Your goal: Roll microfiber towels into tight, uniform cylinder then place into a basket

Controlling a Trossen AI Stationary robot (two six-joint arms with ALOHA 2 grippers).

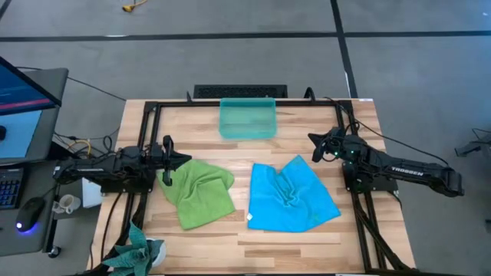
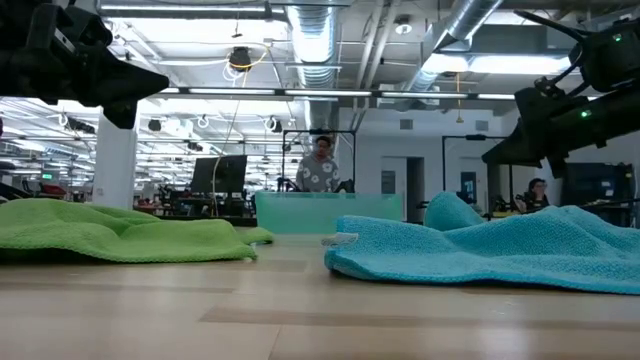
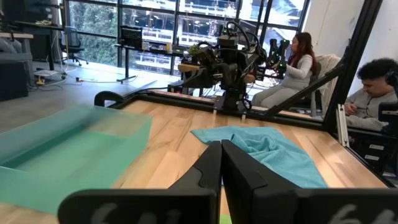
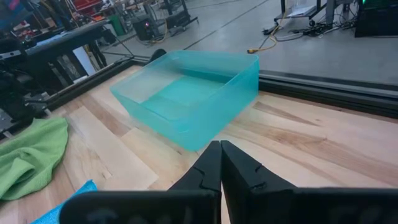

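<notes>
While both towels, green and blue, lay crumpled and unrolled across the table's middle, the basket at twelve o'clock held nothing, and the left end effector and right end effector hovered with fingers together, empty.

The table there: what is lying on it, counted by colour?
Lime green towel: 1
Sky blue towel: 1
Translucent teal-green basket: 1
Darker teal cloth, hanging at the table's front left corner: 1
Total: 4 things. Neither towel is rolled yet, and the basket holds nothing.
</notes>
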